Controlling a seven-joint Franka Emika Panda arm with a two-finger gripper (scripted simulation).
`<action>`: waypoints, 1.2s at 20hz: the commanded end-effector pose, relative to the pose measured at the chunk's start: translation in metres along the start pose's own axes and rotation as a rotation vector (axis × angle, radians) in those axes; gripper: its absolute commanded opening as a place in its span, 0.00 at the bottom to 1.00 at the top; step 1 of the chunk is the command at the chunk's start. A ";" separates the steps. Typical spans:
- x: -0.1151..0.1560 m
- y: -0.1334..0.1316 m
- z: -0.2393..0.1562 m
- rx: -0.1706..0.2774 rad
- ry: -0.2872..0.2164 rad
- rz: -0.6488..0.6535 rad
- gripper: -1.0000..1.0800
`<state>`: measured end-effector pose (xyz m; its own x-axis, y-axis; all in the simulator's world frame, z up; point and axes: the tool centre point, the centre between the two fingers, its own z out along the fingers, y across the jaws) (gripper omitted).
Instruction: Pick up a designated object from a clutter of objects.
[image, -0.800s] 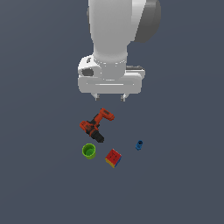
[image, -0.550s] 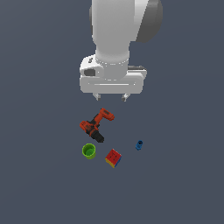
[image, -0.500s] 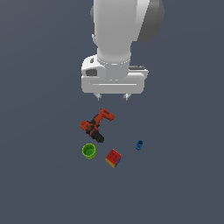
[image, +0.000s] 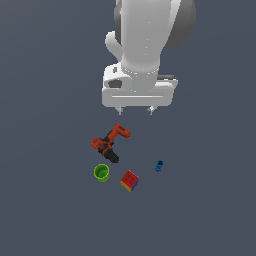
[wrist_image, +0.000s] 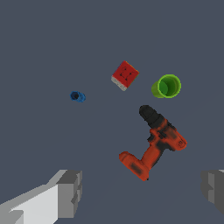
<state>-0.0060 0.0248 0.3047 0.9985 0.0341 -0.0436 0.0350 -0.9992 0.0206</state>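
Note:
The designated object, a tiny blue knobbly piece (image: 159, 166) (wrist_image: 78, 96), lies alone on the dark floor at the exterior view's right of the clutter. That clutter is a red-orange and black drill (image: 109, 142) (wrist_image: 155, 141), a green cup (image: 102, 173) (wrist_image: 167, 86) and a red, yellow and blue cube (image: 129, 180) (wrist_image: 125, 75). My gripper (image: 135, 110) (wrist_image: 142, 193) hangs open well above the floor, over the drill, with nothing between its fingers (wrist_image: 70, 194). The blue piece sits apart from it, lower in the exterior view and toward that view's right.
A flat dark grey floor (image: 45, 200) spreads out on all sides. The white arm (image: 147, 40) fills the upper middle of the exterior view. Nothing else stands near the objects.
The arm and gripper have drifted slightly toward the exterior view's right. The objects have not moved.

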 end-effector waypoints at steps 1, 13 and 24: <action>0.002 -0.002 0.003 0.000 0.000 0.007 0.96; 0.040 -0.035 0.058 0.004 0.014 0.119 0.96; 0.079 -0.090 0.153 0.018 0.032 0.293 0.96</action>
<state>0.0596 0.1073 0.1585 0.9724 -0.2330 -0.0102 -0.2329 -0.9724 0.0125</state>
